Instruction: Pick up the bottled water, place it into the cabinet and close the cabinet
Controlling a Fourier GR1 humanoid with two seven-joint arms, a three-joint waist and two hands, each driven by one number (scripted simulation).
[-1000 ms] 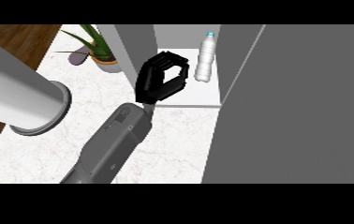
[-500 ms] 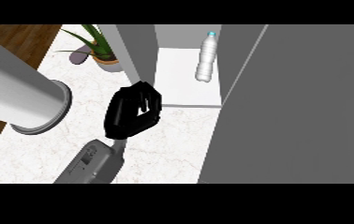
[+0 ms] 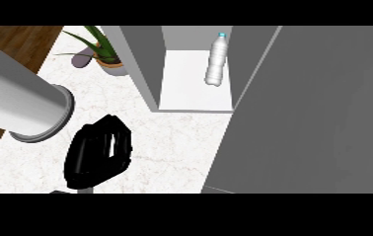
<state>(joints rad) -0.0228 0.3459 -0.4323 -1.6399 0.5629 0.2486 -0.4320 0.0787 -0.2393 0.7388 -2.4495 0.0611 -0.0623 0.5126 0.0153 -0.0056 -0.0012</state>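
Standing inside cabinet [image 3: 195, 94], bottled water [image 3: 215, 62] was placed. One hand [image 3: 98, 153] seen low on counter, curled, holding nothing. Door [image 3: 306, 111] open; push broad face w/ hand, steady.

The desk [image 3: 167, 146] has a white marbled top, with a brown wooden strip [image 3: 22, 45] along its far left. On it stands an open grey cabinet [image 3: 142, 67], and just left of the cabinet a potted plant [image 3: 102, 52]. On the cabinet's white shelf [image 3: 189, 89] rests a bottled water [image 3: 215, 61], against the right wall.
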